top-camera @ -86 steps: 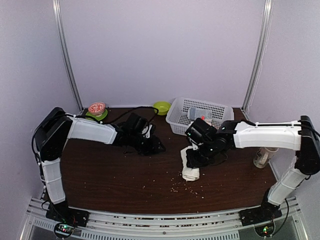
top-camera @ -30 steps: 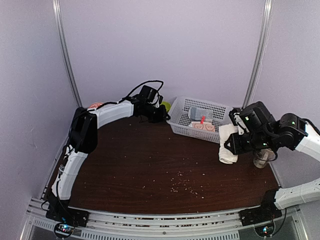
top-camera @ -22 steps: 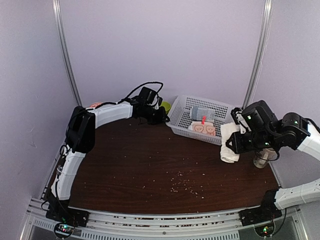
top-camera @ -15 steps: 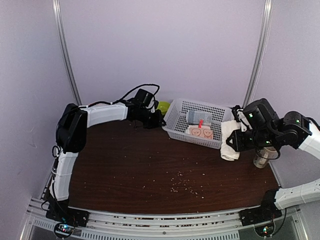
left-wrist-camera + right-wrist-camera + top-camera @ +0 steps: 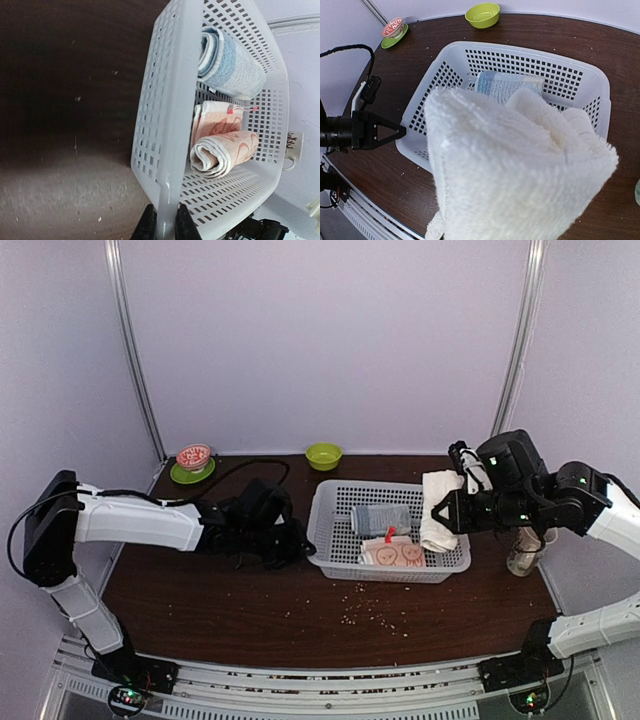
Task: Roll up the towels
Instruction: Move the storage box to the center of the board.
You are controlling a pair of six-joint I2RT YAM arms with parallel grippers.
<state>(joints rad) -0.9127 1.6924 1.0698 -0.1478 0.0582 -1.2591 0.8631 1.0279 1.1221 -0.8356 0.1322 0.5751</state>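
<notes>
My right gripper [image 5: 448,510] holds the rolled cream-white towel [image 5: 436,502] above the right end of the white basket [image 5: 322,530]; my left gripper [image 5: 298,542] meets its left wall, low over the brown bench [image 5: 200,590]

No writing can be read; dark marks on a pale object [image 5: 294,145] beyond the basket [image 5: 172,100] are too blurred.

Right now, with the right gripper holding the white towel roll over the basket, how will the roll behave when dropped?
Likely soft and light: the white towel roll looks thick and fluffy in the right gripper. It may loosen, since nothing visible ties it. In the basket it should settle, not bounce.
</notes>
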